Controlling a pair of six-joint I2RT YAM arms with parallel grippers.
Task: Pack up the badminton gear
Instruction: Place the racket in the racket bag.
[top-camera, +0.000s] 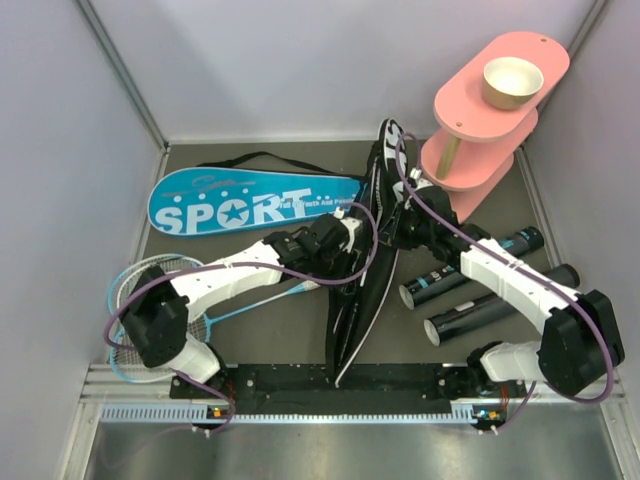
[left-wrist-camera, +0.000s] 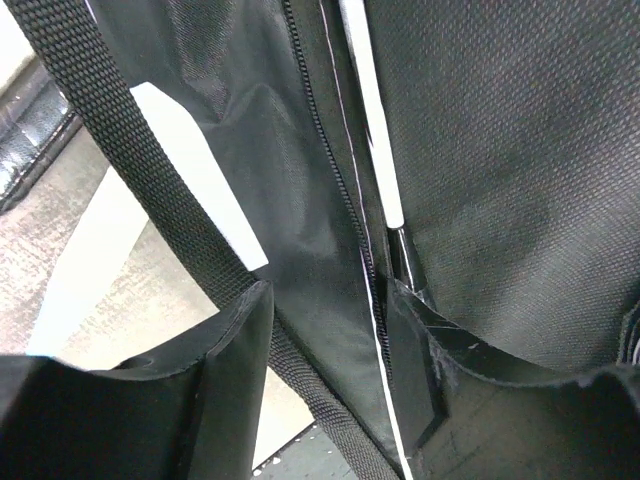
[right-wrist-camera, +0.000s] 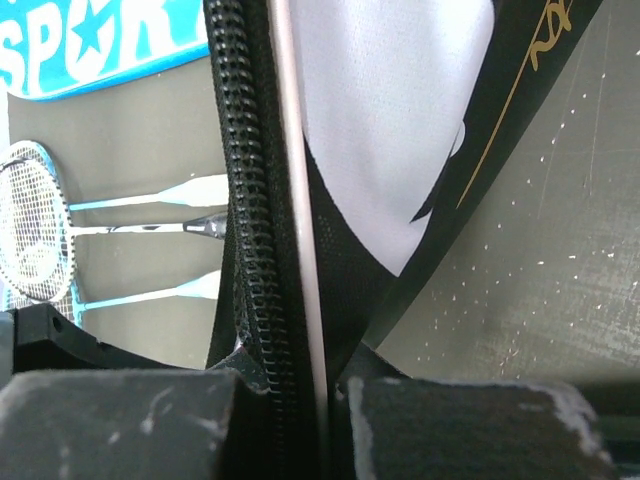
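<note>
The black racket bag (top-camera: 360, 290) stands on its edge down the middle of the table. My right gripper (top-camera: 405, 228) is shut on its zipper edge (right-wrist-camera: 250, 200), pinching the piping between both pads (right-wrist-camera: 300, 395). My left gripper (top-camera: 350, 228) is on the bag's other side, open, with the bag's fabric and zipper (left-wrist-camera: 330, 160) between its spread fingers (left-wrist-camera: 330, 350). A black webbing strap (left-wrist-camera: 170, 200) crosses in front of the left finger. The blue SPORT bag (top-camera: 250, 205) lies flat at the back left. Blue rackets (top-camera: 150, 290) lie at the near left. Two black tubes (top-camera: 470, 272) (top-camera: 500, 312) lie at the right.
A pink three-tier stand (top-camera: 480, 130) stands at the back right with a tan bowl (top-camera: 512, 82) on its top tier. Walls close in the left, back and right sides. The blue bag (right-wrist-camera: 90, 50) and rackets (right-wrist-camera: 40, 230) show behind the zipper in the right wrist view.
</note>
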